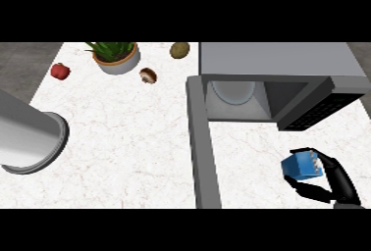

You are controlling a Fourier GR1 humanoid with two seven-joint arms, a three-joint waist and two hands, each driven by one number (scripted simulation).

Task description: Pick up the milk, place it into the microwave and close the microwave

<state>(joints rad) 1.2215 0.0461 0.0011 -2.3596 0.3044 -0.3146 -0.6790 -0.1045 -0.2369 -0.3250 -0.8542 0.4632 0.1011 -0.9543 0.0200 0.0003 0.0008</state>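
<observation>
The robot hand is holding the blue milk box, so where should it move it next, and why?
Probably up and to the left, toward the open grey microwave. The right robot hand already has its fingers curled round the small blue milk carton, which sits low and to the right of the opening. The microwave door is swung open, so the way in looks free.

blue milk [301, 165], grey microwave [279, 59], black hand [330, 184]
</observation>
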